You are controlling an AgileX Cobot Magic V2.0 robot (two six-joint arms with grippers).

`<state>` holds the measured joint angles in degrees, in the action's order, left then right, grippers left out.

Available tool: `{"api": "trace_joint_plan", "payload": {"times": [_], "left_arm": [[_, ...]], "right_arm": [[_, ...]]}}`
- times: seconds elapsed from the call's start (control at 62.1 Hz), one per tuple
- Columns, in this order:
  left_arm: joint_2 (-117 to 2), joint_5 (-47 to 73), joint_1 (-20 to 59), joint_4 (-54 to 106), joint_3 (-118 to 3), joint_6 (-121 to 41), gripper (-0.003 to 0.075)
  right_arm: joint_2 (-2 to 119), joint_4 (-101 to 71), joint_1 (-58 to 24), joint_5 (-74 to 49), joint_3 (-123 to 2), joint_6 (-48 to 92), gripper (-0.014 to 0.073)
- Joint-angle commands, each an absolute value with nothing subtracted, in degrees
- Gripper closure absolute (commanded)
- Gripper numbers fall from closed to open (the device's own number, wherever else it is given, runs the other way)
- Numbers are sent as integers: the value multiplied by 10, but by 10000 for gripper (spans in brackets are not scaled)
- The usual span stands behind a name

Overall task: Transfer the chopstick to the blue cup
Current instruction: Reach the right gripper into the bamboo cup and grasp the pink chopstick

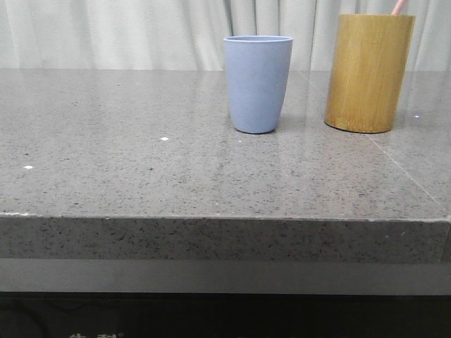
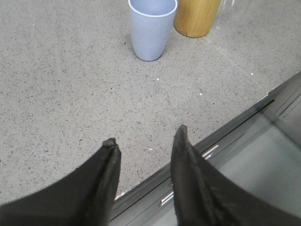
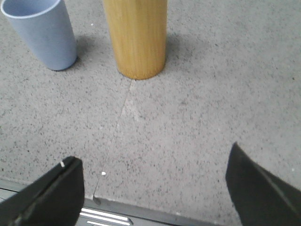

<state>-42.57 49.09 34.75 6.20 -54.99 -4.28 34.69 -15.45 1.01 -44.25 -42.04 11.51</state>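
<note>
The blue cup stands upright on the grey stone table, right of centre. It also shows in the left wrist view and the right wrist view, and looks empty. Right of it stands a tall bamboo holder. Only a pale pink chopstick tip sticks out of its top. My left gripper is open and empty, over the table's front edge, well short of the cup. My right gripper is wide open and empty, near the front edge, facing the holder. Neither gripper shows in the front view.
The table's front edge runs across the front view, with a dark metal frame below it. A seam in the stone runs from the holder toward the front edge. Pale curtains hang behind the table.
</note>
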Motion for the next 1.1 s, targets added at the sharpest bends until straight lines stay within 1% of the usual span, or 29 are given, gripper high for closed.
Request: {"api": "trace_joint_plan", "payload": {"times": [0.0, 0.29, 0.37, 0.499, 0.757, 0.837, 0.95, 1.079], "left_arm": [[-420, 445, 350, 70, -563, -37, 446], [-420, 445, 350, 70, -562, -37, 446], [-420, 445, 350, 70, -562, -37, 446], [-420, 445, 350, 70, -562, -37, 446], [-420, 445, 350, 70, -562, -37, 446], [-420, 445, 350, 70, -562, -37, 446], [-420, 445, 350, 70, -562, -37, 446], [-420, 445, 350, 70, -562, -37, 446]], "right_arm": [[383, -177, 10, -393, -467, 137, -29], [518, -294, 10, -368, -564, 258, -29], [553, -322, 10, -373, -589, 260, -29], [609, -373, 10, -421, -636, 260, -29], [707, -371, 10, -431, -728, 246, -25], [731, -355, 10, -434, -751, 232, 11], [757, -329, 10, -436, -768, 223, 97], [771, -328, 10, -430, -779, 223, 138]]}}
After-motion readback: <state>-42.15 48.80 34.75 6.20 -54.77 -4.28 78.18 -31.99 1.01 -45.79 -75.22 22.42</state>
